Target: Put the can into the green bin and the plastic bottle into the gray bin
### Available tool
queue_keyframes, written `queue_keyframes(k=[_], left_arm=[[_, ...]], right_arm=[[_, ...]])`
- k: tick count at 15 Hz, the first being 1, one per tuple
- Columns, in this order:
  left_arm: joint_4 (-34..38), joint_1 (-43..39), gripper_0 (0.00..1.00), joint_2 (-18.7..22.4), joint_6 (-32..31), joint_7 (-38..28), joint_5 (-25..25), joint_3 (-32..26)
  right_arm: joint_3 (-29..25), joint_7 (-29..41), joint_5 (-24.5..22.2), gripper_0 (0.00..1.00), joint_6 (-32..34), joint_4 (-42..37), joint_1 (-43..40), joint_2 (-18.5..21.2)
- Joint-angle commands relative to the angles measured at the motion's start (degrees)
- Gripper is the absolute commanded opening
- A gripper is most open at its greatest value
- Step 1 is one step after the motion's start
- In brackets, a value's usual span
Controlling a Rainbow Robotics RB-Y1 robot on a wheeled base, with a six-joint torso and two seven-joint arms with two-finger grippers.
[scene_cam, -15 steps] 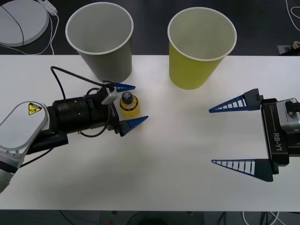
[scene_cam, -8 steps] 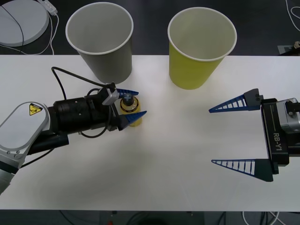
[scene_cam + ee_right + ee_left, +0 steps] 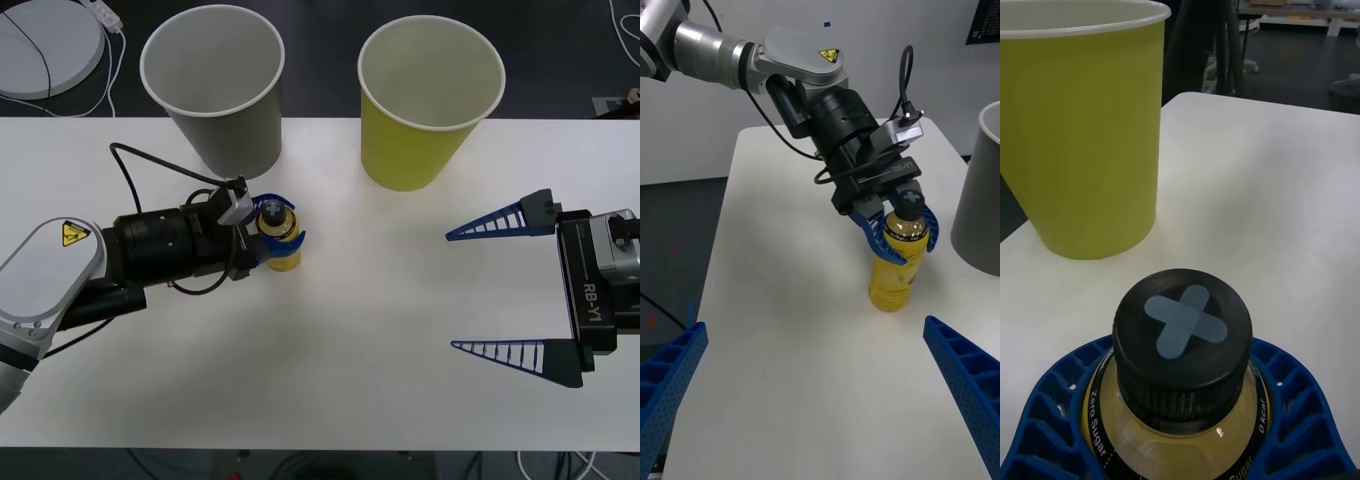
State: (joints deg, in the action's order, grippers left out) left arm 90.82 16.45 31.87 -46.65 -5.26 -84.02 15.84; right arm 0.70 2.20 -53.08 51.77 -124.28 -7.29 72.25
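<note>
Gripping the plastic bottle (image 3: 279, 238) just under its dark cap, the left gripper (image 3: 276, 230) reaches in from the left side of the white table (image 3: 380, 330), its blue ribbed fingers (image 3: 878, 236) curled around the bottle's neck from both sides. The small yellow bottle stands upright on the tabletop, near the foot of the gray bin (image 3: 218, 85) and well to the left of the green bin (image 3: 428, 98). Both bins stand upright side by side at the table's far edge, gray on the left and yellow-green on the right, their whitish insides open to the ceiling.

From the left wrist camera, the bottle's black cap (image 3: 1182, 336), marked with a pale cross, sits ringed by the bent blue fingers (image 3: 1060, 390), with the green bin (image 3: 1082, 127) rising beyond it on the table. From the right wrist camera, the left arm (image 3: 790, 71) slopes down to the bottle (image 3: 899, 262), and a gray bin wall (image 3: 981, 195) shows just past it.

The right gripper (image 3: 500, 285) waits at the right side of the table, well apart from the bottle and both bins, its two blue fingers spread wide with nothing between them, pointing toward the table's middle.

A black cable (image 3: 140, 165) loops over the left arm's dark wrist, and a round white disc (image 3: 45, 45) lies beyond the table's far left corner.
</note>
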Motion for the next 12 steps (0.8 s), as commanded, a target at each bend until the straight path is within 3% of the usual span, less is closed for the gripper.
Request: queue_keyframes(k=[1,12], left_arm=[[0.50,-0.01,0.00,0.74,-0.02,-0.46,0.79,0.07],[6.21,-0.01,0.00,8.30,-0.29,-6.26,5.27,0.07]], right_arm=[[0.00,0.00,0.00,1.00,0.00,0.00,0.00,0.00],[0.00,0.00,0.00,1.00,0.00,0.00,0.00,0.00]])
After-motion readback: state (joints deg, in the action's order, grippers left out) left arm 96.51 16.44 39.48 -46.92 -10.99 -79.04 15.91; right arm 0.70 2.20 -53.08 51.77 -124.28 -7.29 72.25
